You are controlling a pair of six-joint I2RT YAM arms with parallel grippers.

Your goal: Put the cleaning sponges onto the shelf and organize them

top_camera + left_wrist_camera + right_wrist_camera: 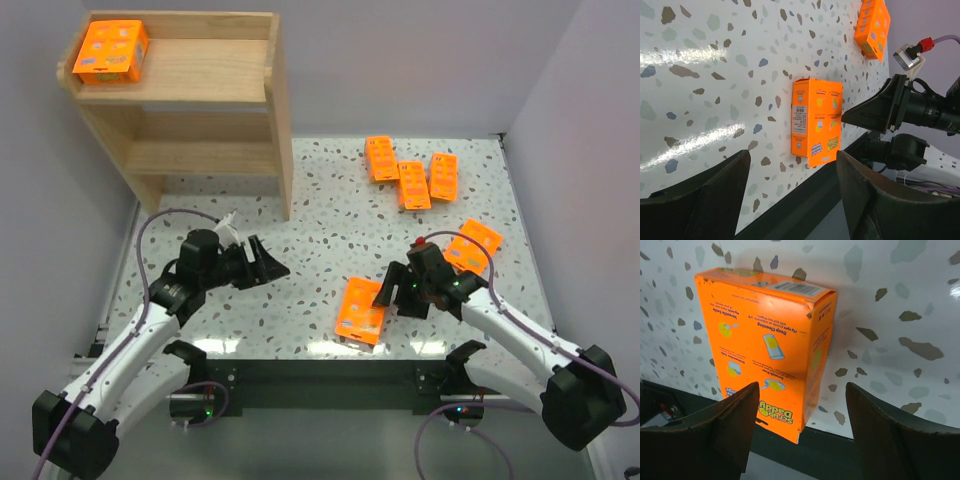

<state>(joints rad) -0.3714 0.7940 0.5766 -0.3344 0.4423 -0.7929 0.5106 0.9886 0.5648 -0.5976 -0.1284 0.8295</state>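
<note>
Six orange sponge packs show. One (110,52) lies on the top tier of the wooden shelf (240,85) at the back left. Three packs (381,158) (413,185) (443,175) lie at the back right, and one (473,245) lies beside the right arm. One pack (362,310) lies just short of the table's front edge; it also shows in the left wrist view (817,121) and the right wrist view (767,350). My right gripper (395,295) (800,435) is open at that pack's right side, empty. My left gripper (272,263) (792,200) is open and empty, left of the pack.
The speckled table (320,240) ends in a dark front rail (330,360) just below the near pack. White walls close in the left, back and right sides. The shelf's lower tier (200,155) holds nothing visible.
</note>
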